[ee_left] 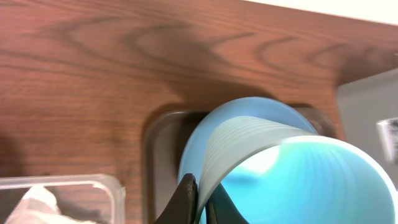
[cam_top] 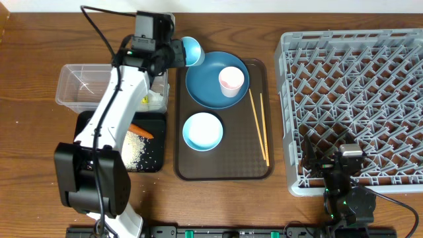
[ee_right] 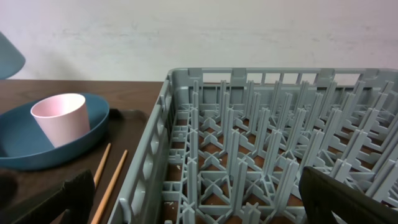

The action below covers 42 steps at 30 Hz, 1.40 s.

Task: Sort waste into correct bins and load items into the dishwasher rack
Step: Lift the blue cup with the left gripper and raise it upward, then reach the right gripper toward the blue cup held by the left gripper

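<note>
My left gripper (cam_top: pixel 179 53) is shut on the rim of the light blue cup (cam_top: pixel 191 51), one finger inside and one outside. The cup (ee_left: pixel 292 168) hangs tilted over the brown tray's far left corner. The dark blue plate (cam_top: pixel 208 89) lies on the tray with the pinkish-white cup (cam_top: pixel 231 80) upright on it. In front of the plate sits the light blue bowl (cam_top: pixel 202 131), and two chopsticks (cam_top: pixel 258 125) lie to its right. The grey dishwasher rack (cam_top: pixel 357 99) fills the right side. My right gripper (ee_right: pixel 205 199) is open over the rack's near left corner, holding nothing.
The clear tub (cam_top: pixel 82 86) at the left holds white crumpled paper (ee_left: pixel 37 202). In front of it the black tray (cam_top: pixel 155 158) holds a carrot (cam_top: pixel 141 131) and rice grains (cam_top: pixel 135 151). My left arm stretches over both bins. The brown serving tray (cam_top: pixel 225 172) lies mid-table.
</note>
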{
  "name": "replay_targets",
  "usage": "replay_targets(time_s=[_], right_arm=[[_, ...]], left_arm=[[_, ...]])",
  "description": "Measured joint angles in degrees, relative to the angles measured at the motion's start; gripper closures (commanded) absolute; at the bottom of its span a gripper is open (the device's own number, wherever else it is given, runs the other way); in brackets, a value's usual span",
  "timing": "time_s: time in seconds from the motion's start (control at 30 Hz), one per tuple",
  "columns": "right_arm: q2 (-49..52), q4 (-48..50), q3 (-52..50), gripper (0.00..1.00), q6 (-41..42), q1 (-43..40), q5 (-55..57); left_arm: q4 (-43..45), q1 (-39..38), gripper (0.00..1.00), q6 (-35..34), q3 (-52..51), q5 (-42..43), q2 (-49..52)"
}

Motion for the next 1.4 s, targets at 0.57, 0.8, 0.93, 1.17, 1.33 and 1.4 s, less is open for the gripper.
replay_targets(time_s=[0.57, 0.8, 0.93, 1.17, 1.33, 1.4], right_arm=[[0.00, 0.26, 0.00, 0.01, 0.00, 0.00, 0.13], [0.00, 5.35, 0.00, 0.01, 0.00, 0.00, -1.57], [0.13, 5.62, 0.00, 0.01, 0.00, 0.00, -3.37], [9.84, 5.60, 7.98, 0.01, 0.00, 0.00, -5.81], [26.60, 6.03, 21.53, 0.01, 0.00, 0.00, -8.24], [35.41, 5.29, 28.59, 0.01, 0.00, 0.00, -10.29]], left_arm=[[21.18, 10.32, 0.94, -8.90, 0.00, 40.65, 0.00], [26.16, 12.20, 0.94, -13.79, 0.00, 52.43, 0.00], [27.10, 12.31, 0.94, -14.64, 0.00, 54.88, 0.00], [30.97, 12.28, 0.94, -16.76, 0.00, 55.17, 0.00], [31.34, 12.31, 0.94, -18.18, 0.00, 53.22, 0.00], [32.35, 12.31, 0.94, -18.86, 0.00, 52.61, 0.02]])
